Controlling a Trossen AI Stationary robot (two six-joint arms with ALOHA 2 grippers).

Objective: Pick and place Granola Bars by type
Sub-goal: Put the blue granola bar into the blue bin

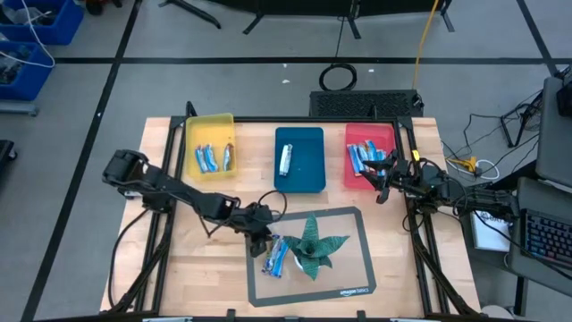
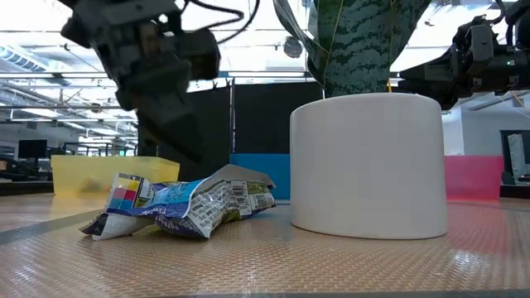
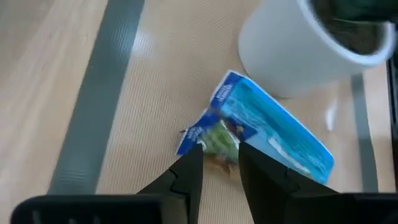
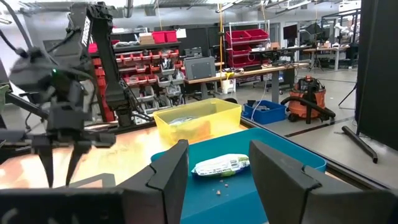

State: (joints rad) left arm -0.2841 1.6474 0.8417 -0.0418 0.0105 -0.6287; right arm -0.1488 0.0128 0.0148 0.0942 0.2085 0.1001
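Hovering over the mat's granola bars (image 1: 274, 258), the left gripper (image 1: 260, 234) hides part of them, fingers apart; right gripper (image 1: 382, 183) open above the red tray (image 1: 370, 134).

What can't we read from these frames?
- Red tray, high view: right gripper covers part of its bars; count unclear.
- Mat pile, high view: bars too small to type.
- Plant, low view: top cut by edge.
- Yellow tray, low view: wall hides contents.
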